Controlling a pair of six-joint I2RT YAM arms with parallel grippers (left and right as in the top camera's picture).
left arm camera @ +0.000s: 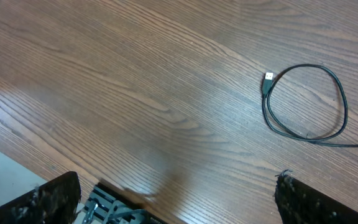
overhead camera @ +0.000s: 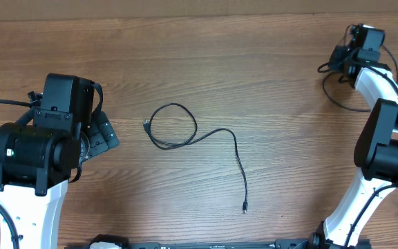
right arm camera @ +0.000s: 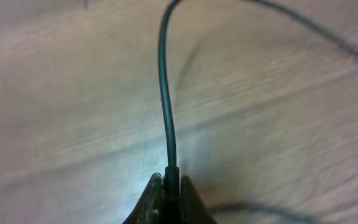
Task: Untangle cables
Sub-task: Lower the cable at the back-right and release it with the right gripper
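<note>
Partly done: at left, the left gripper hangs wide open and empty; at centre, one cable lies alone on the table, curled in one loop; at far right, the right gripper is pinched shut on a second cable, not yet laid out.

overhead: top-down, far | left wrist: oblique, shares looped cable with overhead | right wrist: very close, low

Overhead: bright, even and sharp, with soft shadows. Left wrist: a pale sheen on the table at centre left. Right wrist: washed out and blurred, with white glare beside the cable at lower centre
</note>
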